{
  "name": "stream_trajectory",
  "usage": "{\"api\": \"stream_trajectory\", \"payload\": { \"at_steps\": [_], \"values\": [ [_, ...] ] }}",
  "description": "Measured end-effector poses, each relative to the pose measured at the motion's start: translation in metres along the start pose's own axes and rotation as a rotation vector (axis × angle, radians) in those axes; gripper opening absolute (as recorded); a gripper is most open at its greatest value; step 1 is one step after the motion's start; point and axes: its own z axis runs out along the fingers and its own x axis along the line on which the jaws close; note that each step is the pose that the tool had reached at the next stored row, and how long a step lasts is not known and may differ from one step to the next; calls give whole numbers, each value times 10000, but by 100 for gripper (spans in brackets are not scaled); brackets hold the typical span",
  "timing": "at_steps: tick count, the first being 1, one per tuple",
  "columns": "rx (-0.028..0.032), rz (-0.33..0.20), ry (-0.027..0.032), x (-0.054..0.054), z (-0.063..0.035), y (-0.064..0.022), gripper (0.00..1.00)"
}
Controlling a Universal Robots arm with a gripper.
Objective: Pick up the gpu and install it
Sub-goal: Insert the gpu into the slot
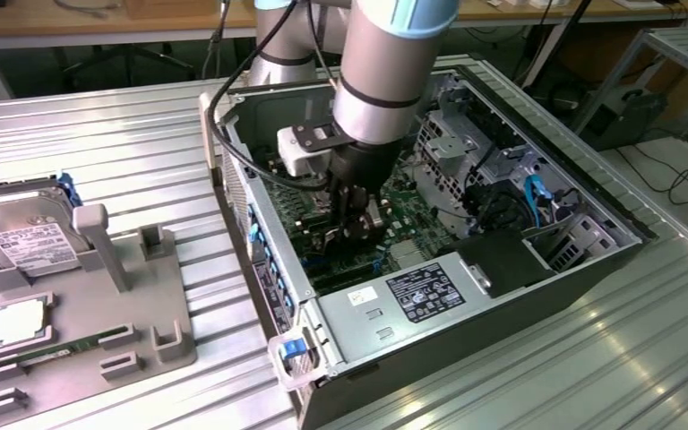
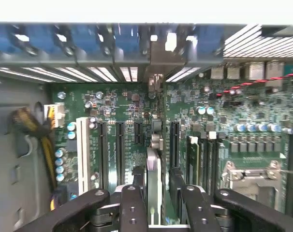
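You get bright even light; glare on the ribbed desk (image 1: pixel 631 340), case interior (image 1: pixel 356 242) shadowed, wrist view's near edge blurred.

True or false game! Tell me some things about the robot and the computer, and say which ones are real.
1. The computer case is open. True.
2. The gripper hovers over the grey holder. False: it is inside the case, above the green motherboard.
3. The hard drive sits on the grey holder. True.
4. The gpu lies flat on the grey holder. False: it stands on edge on the motherboard, at the gripper.
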Motion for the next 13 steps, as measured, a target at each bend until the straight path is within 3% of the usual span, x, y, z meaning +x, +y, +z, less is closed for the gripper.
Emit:
{"api": "stream_trajectory", "payload": {
  "at_steps": [3,6,10,13],
  "values": [
    [0,0,3,-4,-120,0,35],
    [3,-2,-4,-4,-118,0,34],
    [2,-2,0,-4,-120,0,15],
    [1,-2,0,-4,-120,0,11]
  ]
}}
